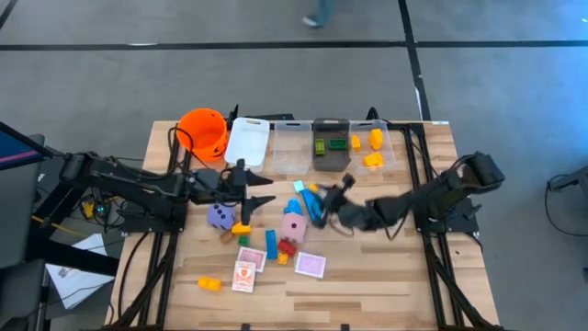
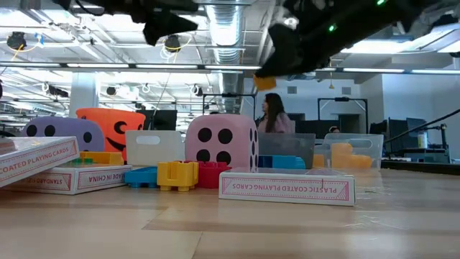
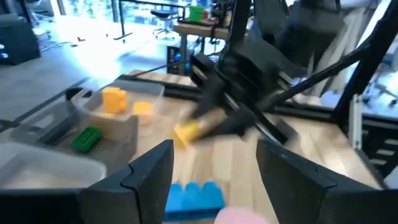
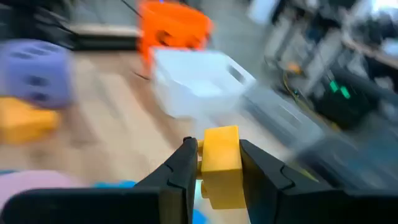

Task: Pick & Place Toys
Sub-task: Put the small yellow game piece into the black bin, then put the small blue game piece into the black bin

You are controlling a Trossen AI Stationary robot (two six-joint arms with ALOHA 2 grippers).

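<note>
My right gripper (image 4: 219, 163) is shut on a yellow brick (image 4: 221, 163) above the middle of the table; the high view shows the same brick (image 1: 313, 188) and the low view shows it (image 2: 264, 81) high over the toys. My left gripper (image 1: 265, 189) hangs open and empty left of it, fingers pointing at the right gripper. Below lie a pink die (image 1: 294, 226), a purple die (image 1: 219, 215), a blue brick (image 1: 271, 243), a red brick (image 1: 287, 247), a yellow brick (image 1: 241, 228) and card boxes (image 1: 310, 265). My right gripper pinches the yellow brick by two opposite sides (image 4: 205, 155) between its two fingers. The fingers come nearly level from the table's right side. The brick's end (image 4: 221, 134) sticks out past the fingertips, and the brick is lifted clear of the table.
Along the far edge stand an orange bucket (image 1: 204, 131), a white bin (image 1: 246, 142), a clear bin (image 1: 291, 147), a dark bin (image 1: 331, 145) with green bricks and a clear bin (image 1: 372, 147) with yellow bricks. A lone orange brick (image 1: 209, 284) lies near the front left.
</note>
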